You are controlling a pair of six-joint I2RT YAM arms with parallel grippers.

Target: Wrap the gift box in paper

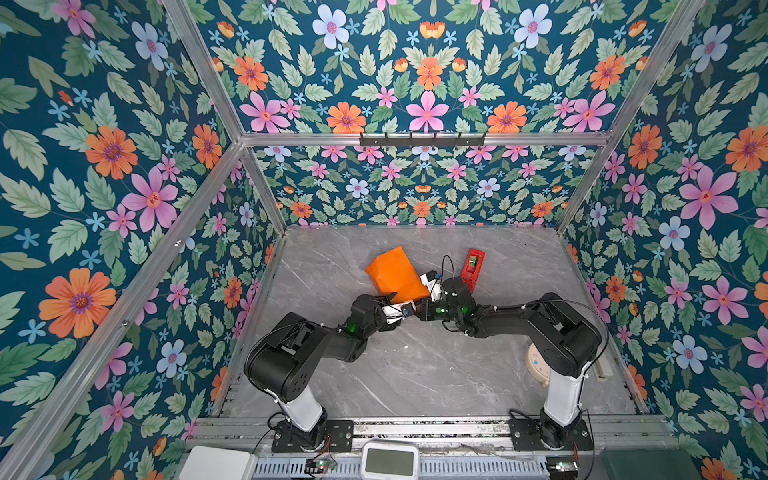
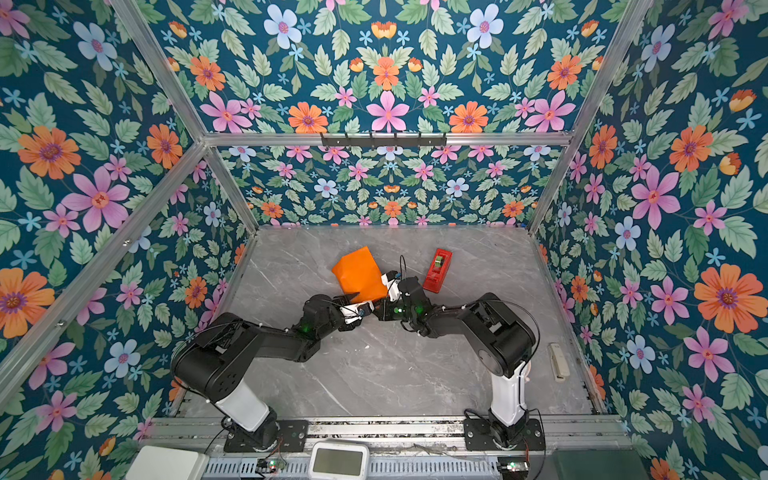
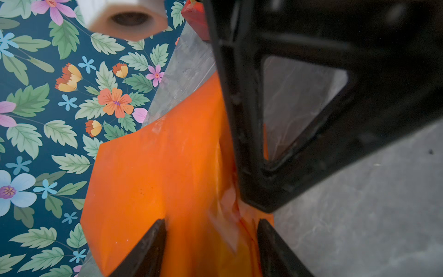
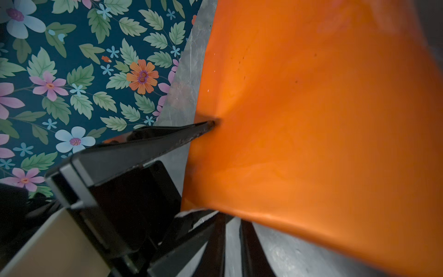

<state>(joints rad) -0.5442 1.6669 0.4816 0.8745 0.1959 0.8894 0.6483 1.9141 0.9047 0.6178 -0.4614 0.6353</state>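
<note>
Just left of the slim red plastic tape dispenser (image 1: 473, 268), on the grey marble tabletop (image 1: 415, 374), lies the glossy orange paper (image 1: 395, 274), folded into a boxy parcel. The left gripper (image 3: 211, 221) clamps a parcel corner, jaws half-wide. On the dispenser-facing side, the right gripper (image 4: 232, 227) has its jaws nearly together; whether it holds anything I cannot tell.

No text, brand or number can be read in any view. The red tape dispenser (image 1: 473, 269) on the table has a small green patch, too small to read. The screen of the white device (image 1: 390, 461) shows nothing legible.
</note>
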